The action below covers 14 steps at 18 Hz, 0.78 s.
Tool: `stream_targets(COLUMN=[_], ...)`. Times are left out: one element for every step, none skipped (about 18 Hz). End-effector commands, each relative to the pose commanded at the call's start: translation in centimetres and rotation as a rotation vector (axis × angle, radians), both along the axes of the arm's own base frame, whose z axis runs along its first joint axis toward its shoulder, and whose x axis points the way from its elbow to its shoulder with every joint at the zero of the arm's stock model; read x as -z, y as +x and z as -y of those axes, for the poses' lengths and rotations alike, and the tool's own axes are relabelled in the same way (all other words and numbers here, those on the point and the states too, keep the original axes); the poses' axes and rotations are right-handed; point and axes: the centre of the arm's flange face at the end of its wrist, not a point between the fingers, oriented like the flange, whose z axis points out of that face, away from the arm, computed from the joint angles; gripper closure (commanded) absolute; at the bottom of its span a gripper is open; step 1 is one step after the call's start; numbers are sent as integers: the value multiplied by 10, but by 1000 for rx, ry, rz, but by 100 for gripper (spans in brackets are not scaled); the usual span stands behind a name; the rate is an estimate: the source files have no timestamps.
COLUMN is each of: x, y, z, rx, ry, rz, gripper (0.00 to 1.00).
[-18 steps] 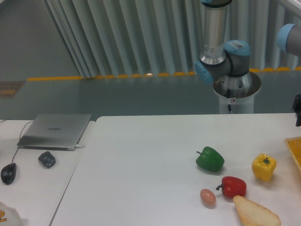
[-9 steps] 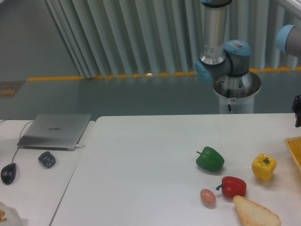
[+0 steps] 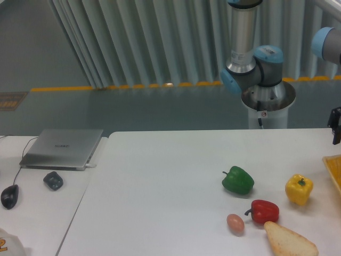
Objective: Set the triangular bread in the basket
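My claw (image 3: 336, 128) sits at right edge, mostly cut off; grip state indeterminate. Triangular bread (image 3: 290, 241) lies at lower right, just beside red pepper (image 3: 264, 211). Approach from above, clear of the pepper, then carry to basket (image 3: 333, 169).

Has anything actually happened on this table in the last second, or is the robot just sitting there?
Almost nothing. Only the dark gripper at the right edge has crept slightly left and up; it is mostly cut off, so its jaws cannot be read. The triangular bread, the basket, the three peppers and the small pinkish egg lie exactly where they were, untouched.
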Motion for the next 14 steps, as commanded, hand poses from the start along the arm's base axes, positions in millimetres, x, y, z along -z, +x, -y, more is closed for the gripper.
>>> stream_targets(x=[2,2,2,2,1,2,2,1,1,2,2,2,2,3], y=[2,3,3,4,6,5,5,5,5,5,5,6,6,8], z=[-2,-2,-3,-4,-6,-6,-6,-6,-6,-6,-6,-7,-8,-10], rx=[9,12,12,14,11,9,8,5,5,2,-8,-20,-28,-25], ry=[-2,-2,-2,-2,-1,1,1,2,2,1,3,4,4,4], rz=[3,3,2,2,2,0,0,-1,-1,1,4,6,8,8], gripper=[0,0,0,0,0,0,0,0,0,0,0,0,0,0])
